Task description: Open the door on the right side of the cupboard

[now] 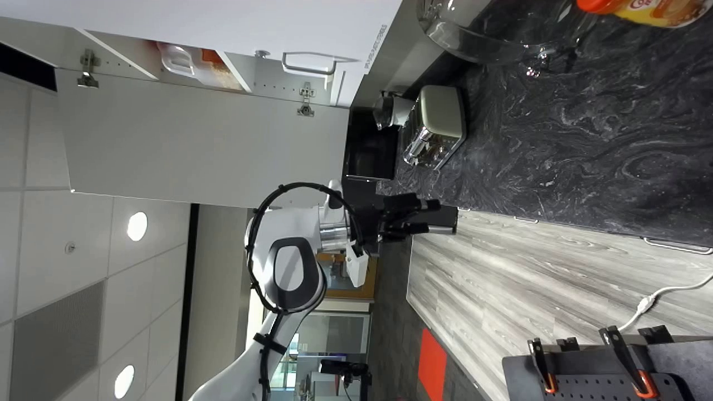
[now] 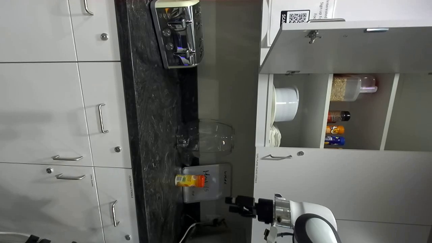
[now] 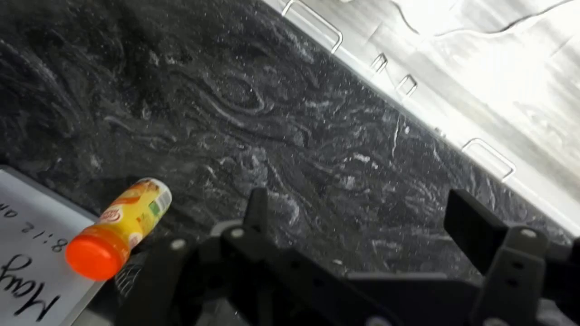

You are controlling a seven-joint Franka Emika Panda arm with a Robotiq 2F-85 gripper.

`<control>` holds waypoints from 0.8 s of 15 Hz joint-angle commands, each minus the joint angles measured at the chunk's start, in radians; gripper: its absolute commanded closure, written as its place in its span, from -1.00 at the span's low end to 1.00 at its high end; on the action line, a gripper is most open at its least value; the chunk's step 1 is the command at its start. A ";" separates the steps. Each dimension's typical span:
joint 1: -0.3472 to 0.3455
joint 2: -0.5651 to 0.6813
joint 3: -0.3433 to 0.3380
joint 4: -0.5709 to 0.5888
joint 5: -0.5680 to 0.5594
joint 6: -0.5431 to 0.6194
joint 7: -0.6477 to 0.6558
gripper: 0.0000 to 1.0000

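Both exterior views lie on their side. The door, a light-grey panel with black edge text, is shut in both exterior views [image 1: 223, 28] [image 2: 324, 179]. Its slim silver handle [image 1: 309, 65] [image 2: 277, 157] and round lock [image 2: 300, 153] are near the text edge. It belongs to the cupboard, whose frame [image 2: 263, 111] surrounds open shelves beside it. My gripper [image 1: 431, 216] [image 2: 230, 205] points down, apart from door and handle, its fingertips lower than the text edge. In the wrist view the fingers [image 3: 355, 199] are wide apart with nothing between them. The door is out of the wrist view.
The neighbouring door [image 1: 195, 139] [image 2: 347, 50] stands open, swung outward. Below are the dark stone counter [image 3: 226, 113], a toaster [image 1: 440, 122], a glass dispenser [image 2: 214, 136], an orange-capped jar [image 3: 122, 226] and a written whiteboard [image 3: 27, 244]. Lower cabinet handles line the counter edge.
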 commanded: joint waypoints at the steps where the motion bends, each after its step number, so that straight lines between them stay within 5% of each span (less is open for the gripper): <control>1: -0.035 -0.054 0.006 0.021 -0.014 0.110 0.055 -1.00; 11: -0.143 -0.089 0.030 0.078 -0.027 0.598 0.126 -1.00; 12: -0.107 -0.092 0.005 0.085 0.003 0.522 0.068 -1.00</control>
